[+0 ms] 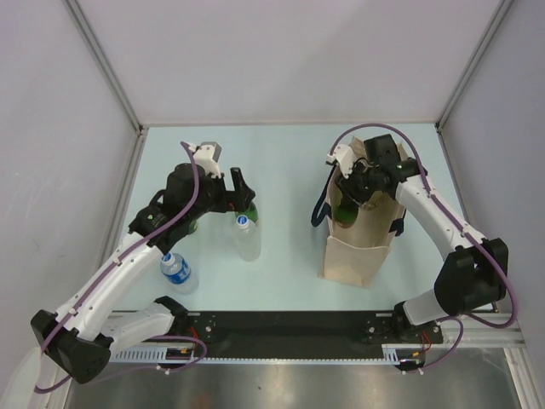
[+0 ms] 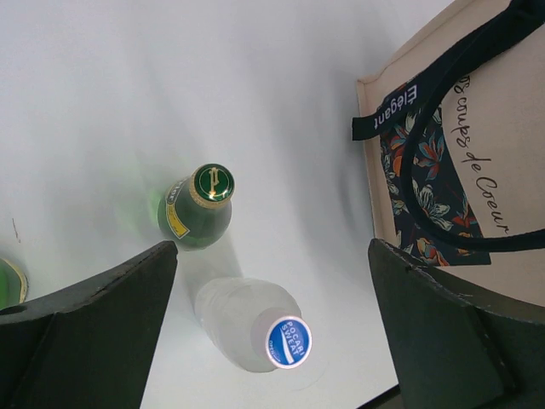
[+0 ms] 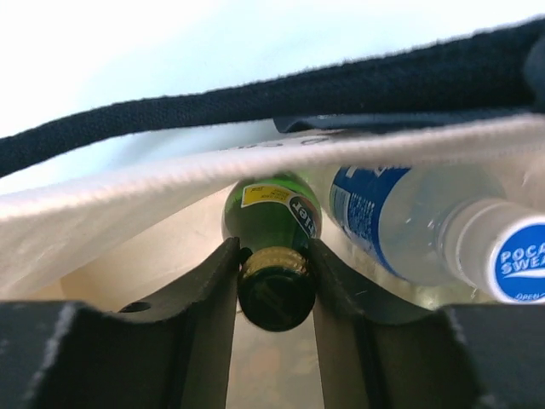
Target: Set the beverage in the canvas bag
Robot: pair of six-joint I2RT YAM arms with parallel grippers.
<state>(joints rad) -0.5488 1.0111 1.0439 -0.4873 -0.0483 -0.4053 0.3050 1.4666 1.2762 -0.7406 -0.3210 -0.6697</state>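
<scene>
Top external view: the canvas bag (image 1: 356,256) stood upright on the R side of the bench (image 1: 281,162), well apart from the bottles on the L. The R arm reached over the bag's mouth, w/ the R end effector (image 3: 272,256) down inside it.

In the right wrist view, both fingers (image 3: 204,298) were on either side of the neck of a green bottle (image 3: 272,209) just below the cap, and the jaws were opening. The bottle sat w/in the bag walls, cap toward the cam. Just beside it, also inside, was a bagged Pocari bottle (image 3: 400,221) w/ a blue label and blue-and-white cap. A navy strap (image 3: 255,98) crossed above the bag's rim.

The L end effector (image 2: 271,247) was spread fully wide, holding nothing, poised above the bench. Below it in the left wrist view were a second green bottle (image 2: 197,213), green cap, upright, and a clear bottle (image 2: 255,328) w/ a blue cap just beside it. Neither touched the fingers. Another blue-cap bottle (image 1: 176,271) stood nearer the L arm's base. The bag's printed side showed at the R edge of that view.
</scene>
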